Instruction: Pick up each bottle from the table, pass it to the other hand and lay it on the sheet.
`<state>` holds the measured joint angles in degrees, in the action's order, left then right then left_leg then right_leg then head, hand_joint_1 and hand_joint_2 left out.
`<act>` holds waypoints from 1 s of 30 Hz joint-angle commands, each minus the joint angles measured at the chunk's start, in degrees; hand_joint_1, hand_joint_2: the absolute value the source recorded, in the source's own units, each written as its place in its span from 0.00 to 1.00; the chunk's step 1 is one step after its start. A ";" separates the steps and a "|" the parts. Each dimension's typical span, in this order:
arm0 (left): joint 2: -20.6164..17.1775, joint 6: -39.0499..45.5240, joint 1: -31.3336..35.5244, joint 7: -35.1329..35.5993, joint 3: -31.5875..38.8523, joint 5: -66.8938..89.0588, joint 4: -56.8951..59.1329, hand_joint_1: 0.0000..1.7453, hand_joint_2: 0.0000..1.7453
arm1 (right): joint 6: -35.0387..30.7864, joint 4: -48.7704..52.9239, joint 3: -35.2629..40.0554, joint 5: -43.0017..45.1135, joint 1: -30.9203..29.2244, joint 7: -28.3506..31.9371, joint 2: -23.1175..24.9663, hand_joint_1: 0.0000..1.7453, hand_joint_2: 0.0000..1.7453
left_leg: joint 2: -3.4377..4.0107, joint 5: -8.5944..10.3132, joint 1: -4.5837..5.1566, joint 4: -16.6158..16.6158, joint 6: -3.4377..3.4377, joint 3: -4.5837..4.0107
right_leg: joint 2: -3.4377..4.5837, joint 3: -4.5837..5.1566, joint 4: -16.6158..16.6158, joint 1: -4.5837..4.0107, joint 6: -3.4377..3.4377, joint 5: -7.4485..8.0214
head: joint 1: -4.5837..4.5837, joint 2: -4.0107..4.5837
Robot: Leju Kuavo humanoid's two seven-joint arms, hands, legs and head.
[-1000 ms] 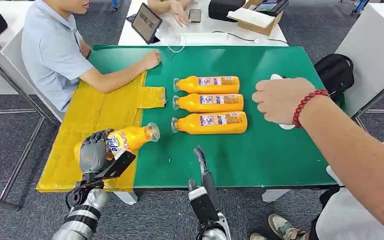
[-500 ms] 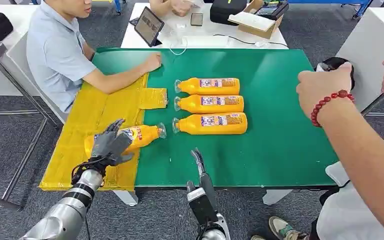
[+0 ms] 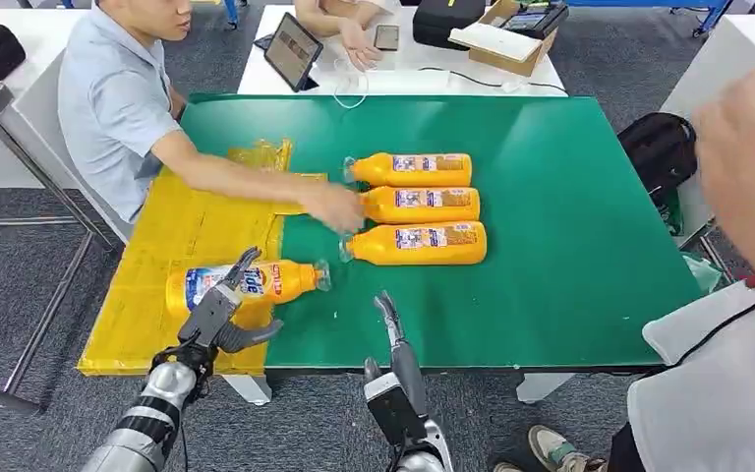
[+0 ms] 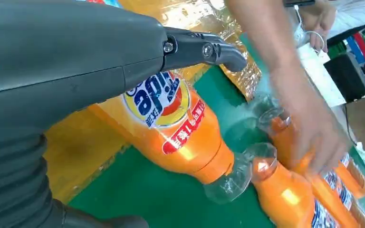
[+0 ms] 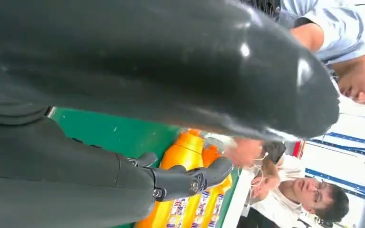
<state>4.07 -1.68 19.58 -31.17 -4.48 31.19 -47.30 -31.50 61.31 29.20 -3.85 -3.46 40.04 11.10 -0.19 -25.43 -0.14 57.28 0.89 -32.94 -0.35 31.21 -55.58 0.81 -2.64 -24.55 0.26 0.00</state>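
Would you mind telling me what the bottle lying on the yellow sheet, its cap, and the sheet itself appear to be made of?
The orange bottle looks like glossy plastic: bright highlights show on its smooth body in the left wrist view. Its cap seems clear plastic, since the green table shows through. The yellow sheet appears to be thin, shiny plastic film, wrinkled and reflective.
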 commanded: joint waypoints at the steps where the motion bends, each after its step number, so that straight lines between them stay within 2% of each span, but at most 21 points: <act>1: -1.04 4.28 -4.00 -0.69 -4.17 -3.35 -4.13 0.00 1.00 | -2.54 -0.43 0.88 -1.11 -1.57 -0.04 -1.73 0.00 0.00 | 0.18 -0.01 -0.01 -0.04 -0.04 0.00 | 0.18 0.08 0.02 -0.02 0.09 0.04 | 0.00 0.00; 4: 2.11 11.80 -9.53 -5.51 -6.17 -12.65 -16.77 0.00 1.00 | -8.50 3.73 -1.11 -6.28 -0.62 -0.04 -2.76 0.00 0.00 | 0.08 -0.02 0.00 0.01 -0.01 -0.12 | 0.08 0.15 0.01 0.00 0.05 0.02 | 0.00 0.00; 6: 3.00 14.75 -13.01 -5.24 -9.03 -16.53 -24.38 0.00 1.00 | -8.50 4.74 -4.64 -11.82 -0.39 -0.04 -3.08 0.00 0.00 | 0.06 -0.06 -0.01 0.09 0.00 -0.22 | 0.08 0.27 -0.04 -0.01 0.05 -0.02 | 0.00 0.00; 7: 4.02 15.90 -14.58 -7.59 -9.26 -20.08 -27.81 0.00 1.00 | -8.50 3.91 -8.40 -19.65 -0.54 -0.04 -3.04 0.00 0.00 | 0.03 -0.03 0.01 0.09 0.01 -0.29 | 0.03 0.36 -0.04 0.01 0.03 -0.01 | 0.02 0.00; 8: 4.35 17.91 -16.29 -8.48 -10.13 -22.01 -31.30 0.00 1.00 | -8.50 1.02 -9.27 -23.48 -1.77 -0.04 -3.83 0.00 0.00 | 0.06 -0.02 0.01 0.08 0.01 -0.38 | 0.01 0.46 -0.02 0.01 0.00 0.01 | 0.00 0.00; 9: 3.79 18.54 -17.60 -8.50 -12.30 -24.83 -35.79 0.00 1.00 | -8.50 -2.38 -11.21 -32.68 -4.48 -3.23 -5.28 0.00 0.00 | 0.01 -0.06 -0.02 0.12 0.01 -0.45 | -0.04 0.51 -0.01 -0.02 0.03 -0.03 | 0.02 0.00; 10: 3.81 20.58 -18.91 -8.83 -12.71 -25.43 -38.84 0.00 1.00 | -8.50 -3.66 -13.21 -36.87 -5.61 -4.15 -5.80 0.00 1.00 | 0.05 -0.03 0.01 0.10 0.02 -0.48 | -0.02 0.53 0.02 0.01 0.00 0.00 | 0.00 0.00; 13: 2.95 21.76 -22.33 -8.83 -13.38 -29.35 -45.90 0.00 1.00 | -8.50 -6.61 -18.22 -39.02 -8.49 -4.20 -7.21 0.00 1.00 | 0.22 -0.05 0.04 0.08 0.02 -0.54 | 0.18 0.61 0.03 0.04 0.01 0.05 | 0.02 0.00; 18: 3.16 21.14 -24.67 -8.83 -13.52 -32.13 -49.08 0.00 1.00 | -8.50 -10.80 -22.91 -46.59 -11.51 -8.33 -10.70 0.00 1.00 | 0.10 -0.04 0.06 0.08 0.00 -0.60 | 0.10 0.65 0.03 0.07 0.04 0.04 | 0.00 0.00; 24: 3.08 20.82 -25.18 -8.83 -13.88 -32.33 -50.07 0.00 1.00 | -8.50 -12.77 -24.32 -48.83 -12.60 -8.77 -11.04 0.00 1.00 | 0.11 -0.06 0.04 0.07 -0.02 -0.57 | 0.11 0.63 0.03 0.04 0.06 0.02 | 0.02 0.00; 27: 3.22 19.95 -25.27 -8.83 -13.87 -33.18 -50.98 0.00 1.00 | -8.50 -15.98 -27.59 -57.22 -14.50 -10.85 -10.14 0.00 1.00 | 0.14 -0.06 0.03 0.07 -0.02 -0.57 | 0.14 0.64 0.02 0.02 0.06 0.02 | 0.02 0.00; 30: 3.24 20.22 -25.55 -8.83 -14.03 -32.84 -51.64 0.00 1.00 | -8.50 -20.64 -26.95 -60.10 -17.10 -13.68 -10.63 0.00 1.00 | 0.19 -0.06 0.04 0.09 -0.01 -0.59 | 0.19 0.68 0.00 0.03 0.05 0.04 | 0.02 0.00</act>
<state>7.61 18.49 -5.86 -40.22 -17.29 -1.55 -97.06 -39.80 53.38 5.97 -58.70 -13.61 29.86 0.83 -0.11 -25.45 -0.09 57.35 0.92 -33.62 -0.27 31.94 -55.57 0.87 -2.68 -24.50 0.28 0.00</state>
